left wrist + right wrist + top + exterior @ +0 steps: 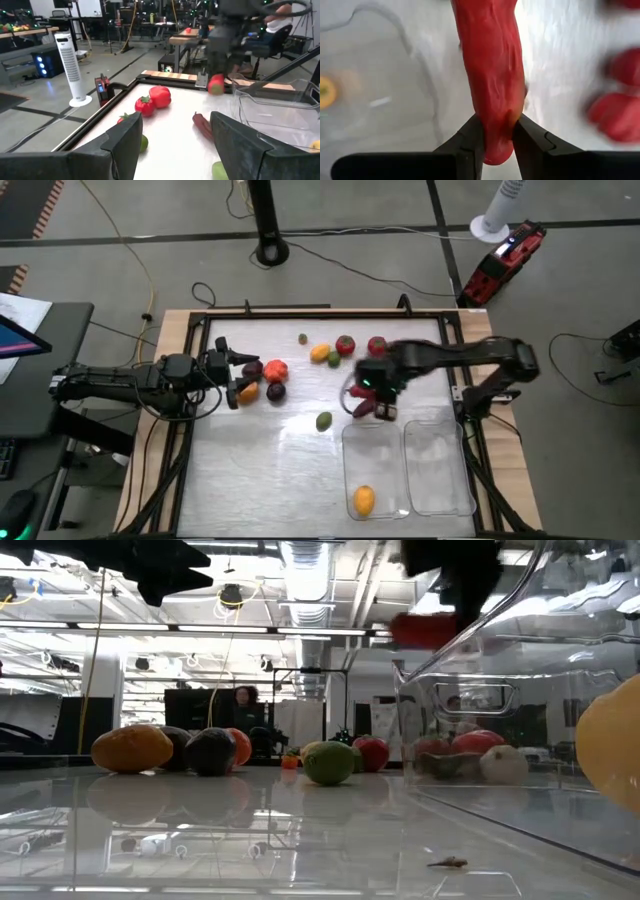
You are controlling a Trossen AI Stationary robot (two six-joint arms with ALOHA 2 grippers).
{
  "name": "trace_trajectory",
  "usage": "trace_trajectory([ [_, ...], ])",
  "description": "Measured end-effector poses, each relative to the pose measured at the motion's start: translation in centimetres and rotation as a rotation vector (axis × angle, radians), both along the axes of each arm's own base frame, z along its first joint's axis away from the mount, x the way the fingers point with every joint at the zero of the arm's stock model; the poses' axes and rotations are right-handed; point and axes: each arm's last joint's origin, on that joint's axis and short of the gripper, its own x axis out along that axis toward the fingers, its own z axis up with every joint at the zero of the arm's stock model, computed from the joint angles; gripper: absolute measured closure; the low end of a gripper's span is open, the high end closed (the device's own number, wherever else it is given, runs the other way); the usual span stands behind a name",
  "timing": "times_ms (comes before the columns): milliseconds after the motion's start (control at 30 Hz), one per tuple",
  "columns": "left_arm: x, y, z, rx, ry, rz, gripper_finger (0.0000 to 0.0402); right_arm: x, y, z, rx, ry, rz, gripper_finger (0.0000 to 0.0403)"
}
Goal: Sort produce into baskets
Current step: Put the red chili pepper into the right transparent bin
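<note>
1. Right now the right tool is clamped on a long red pepper, its two fingers pressed against the pepper's lower end.
2. From above, that right tool hangs just at the far rim of the left-hand clear basket, with the pepper up off the desk.
3. That basket holds one yellow-orange fruit near its front edge; the second basket stands just beside it, toward the desk's right edge.
4. Over on the other side, the left tool stands with its fingers apart, holding nothing, close to a cluster of an orange-red fruit, a dark purple one and an orange one.
5. A green fruit lies alone near the middle, between the two arms.
6. Along the far edge sit a small green piece, an orange piece, and two red tomatoes, all well apart from the baskets.
7. Open desk runs across the whole near-left part, from the green fruit down to the front edge.
8. From desk level, the produce lines up across the far side, with a dark fruit beside an orange one.
</note>
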Motion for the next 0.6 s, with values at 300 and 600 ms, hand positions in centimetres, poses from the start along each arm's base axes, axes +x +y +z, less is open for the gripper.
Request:
trace_trajectory([
  [300, 0.0, 0.0, 0.0, -0.026, -0.008, 0.002, 0.0182, -8.2, 7.5, -1.5, 0.093, 0.078, -0.184, 0.0279],
  [600, 0.0, 0.0, 0.1, -0.029, -0.014, 0.002, 0.0182, -13.7, 10.6, -3.6, 0.063, 0.172, -0.397, 0.0238],
])
